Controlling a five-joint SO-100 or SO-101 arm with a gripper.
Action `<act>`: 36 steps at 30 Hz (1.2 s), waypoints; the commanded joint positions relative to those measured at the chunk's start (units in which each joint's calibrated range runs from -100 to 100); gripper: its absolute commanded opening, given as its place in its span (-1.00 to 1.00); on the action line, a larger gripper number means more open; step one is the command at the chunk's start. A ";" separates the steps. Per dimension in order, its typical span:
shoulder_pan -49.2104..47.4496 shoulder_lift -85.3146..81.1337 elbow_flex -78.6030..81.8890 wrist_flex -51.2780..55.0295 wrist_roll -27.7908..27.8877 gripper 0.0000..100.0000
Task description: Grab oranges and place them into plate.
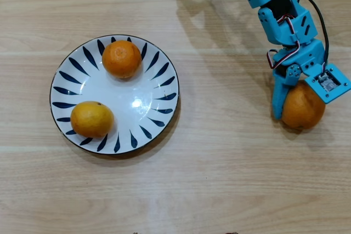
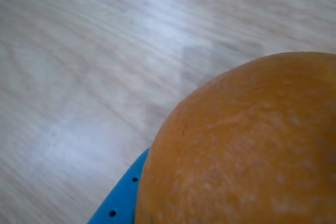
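In the overhead view bare wooden table (image 1: pixel 225 152) lies open between the plate (image 1: pixel 164 89) and the gripper (image 1: pixel 300 114), nothing blocking that stretch; on the plate two oranges (image 1: pixel 122 58) (image 1: pixel 91 119) occupy its far and left parts, leaving its right half free

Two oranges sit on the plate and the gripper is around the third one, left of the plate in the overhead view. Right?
Wrong side. In the overhead view the gripper and the third orange are right of the plate. Two oranges do sit on it.
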 commanded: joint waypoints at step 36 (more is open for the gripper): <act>41.56 -45.56 22.93 36.73 30.55 -0.30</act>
